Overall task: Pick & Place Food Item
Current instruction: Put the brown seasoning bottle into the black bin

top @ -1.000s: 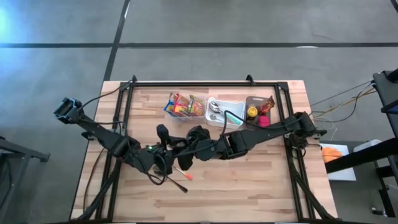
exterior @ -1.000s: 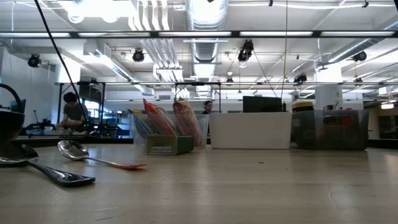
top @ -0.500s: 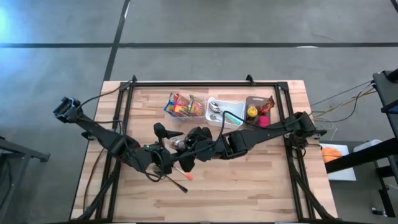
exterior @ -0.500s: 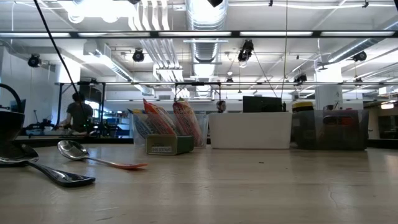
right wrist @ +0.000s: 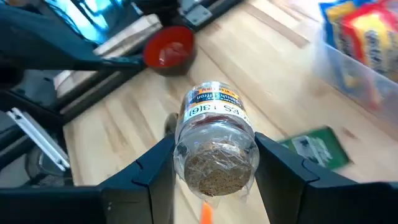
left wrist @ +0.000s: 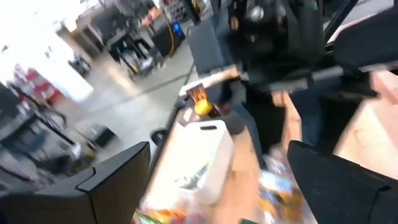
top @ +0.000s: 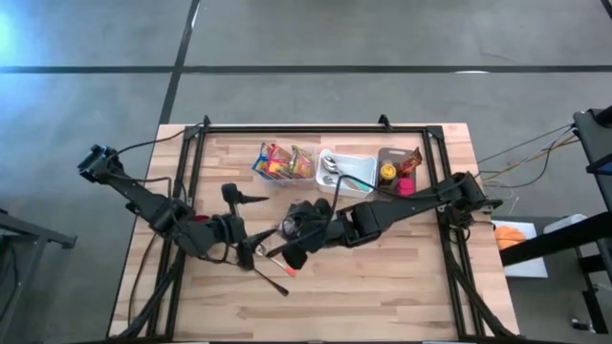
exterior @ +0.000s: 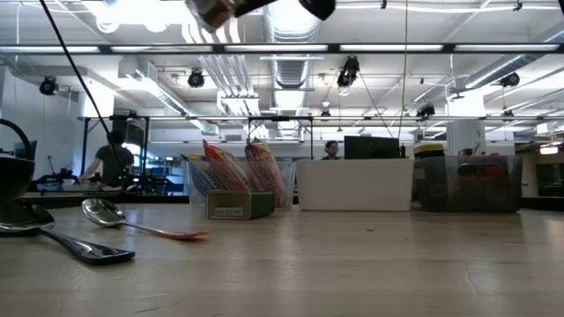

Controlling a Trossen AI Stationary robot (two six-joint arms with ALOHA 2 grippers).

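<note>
Now, done: spice jar [right wrist: 216, 134] clamped in my right gripper [right wrist: 214, 163], lifted.
Left gripper [top: 236, 203]: fingers apart, empty.
Still to do: placing the jar.

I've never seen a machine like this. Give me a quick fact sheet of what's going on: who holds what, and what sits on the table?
Right gripper: shut on a small spice jar, held above the table
Left gripper: open, empty, beside the jar
Table: light wood
Back row: clear bin of snack packets, white tray with spoons, dark tray with small items
Loose on table: metal spoon, orange-handled utensil
</note>
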